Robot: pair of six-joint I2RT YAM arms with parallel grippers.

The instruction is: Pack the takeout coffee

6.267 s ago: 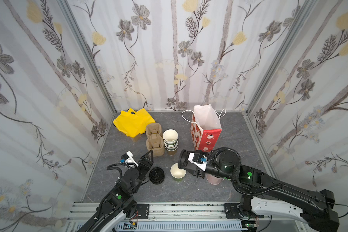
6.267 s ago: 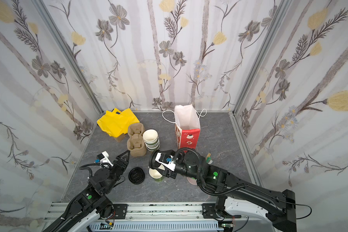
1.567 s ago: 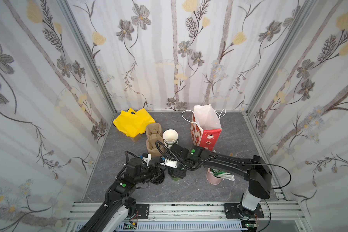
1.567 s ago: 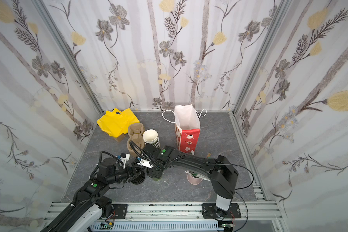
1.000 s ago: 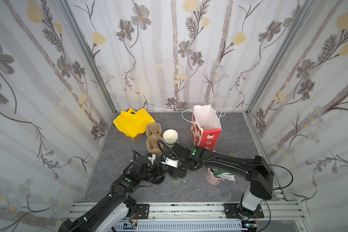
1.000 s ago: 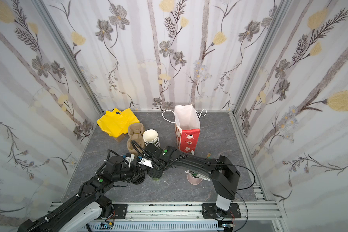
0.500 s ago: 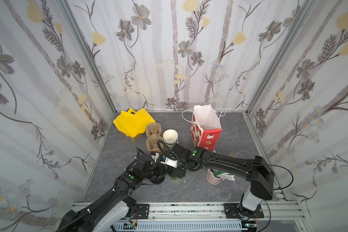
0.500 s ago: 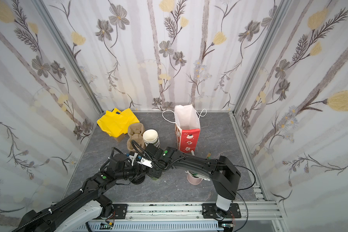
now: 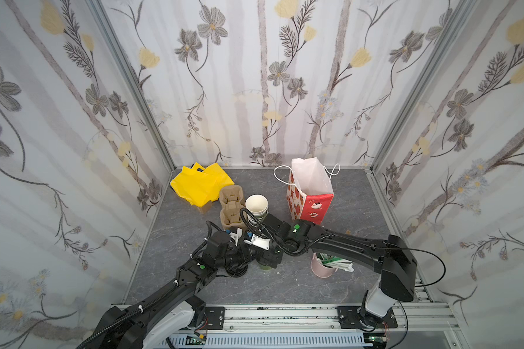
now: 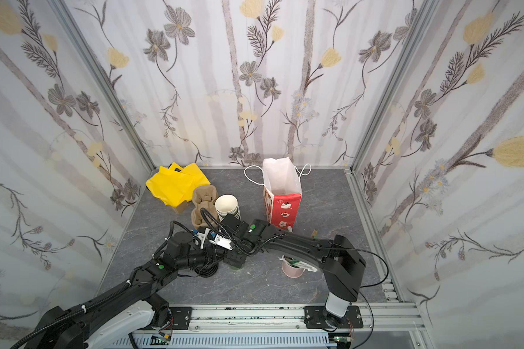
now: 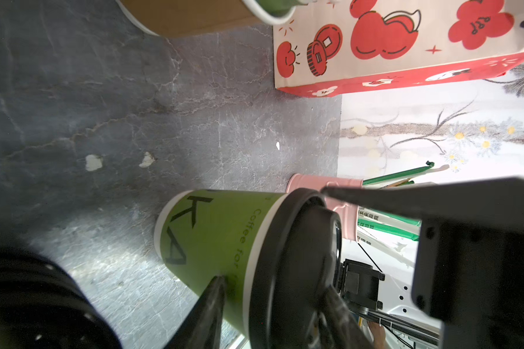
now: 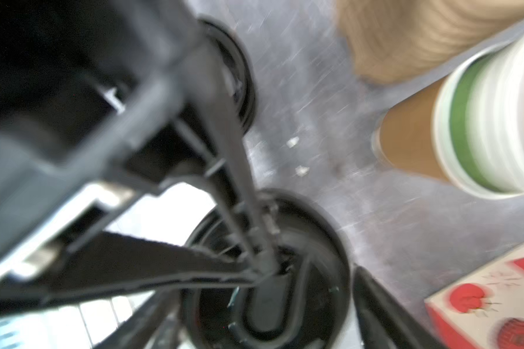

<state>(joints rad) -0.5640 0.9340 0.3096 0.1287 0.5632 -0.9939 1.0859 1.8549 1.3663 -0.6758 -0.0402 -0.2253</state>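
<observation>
The takeout coffee [image 11: 218, 235] is an olive-green paper cup with a black lid [image 11: 288, 256], standing on the grey table. In both top views it is mostly hidden under the two grippers, with only a green sliver [image 9: 265, 266] [image 10: 235, 266] showing. My left gripper [image 11: 276, 284] comes in from the left [image 9: 248, 256]. One fingertip [image 11: 217, 290] touches the cup wall below the lid and the other lies over the lid top; whether it grips is unclear. My right gripper [image 12: 263, 290] hangs over the lid [image 12: 324, 272], open, its fingers wide either side.
A red-and-white gift bag [image 9: 312, 193] stands open behind the cup. Nested lidless cups [image 9: 256, 205], cardboard carriers [image 9: 232, 208] and a yellow bag [image 9: 200, 184] sit at the back left. A pink cup of packets [image 9: 324, 267] stands to the right. Loose black lids [image 9: 236, 270] lie under my left arm.
The cup was lidless at first and now carries a black lid. My left arm has reached right to the cup, its jaws narrowing. My right jaws have spread wider.
</observation>
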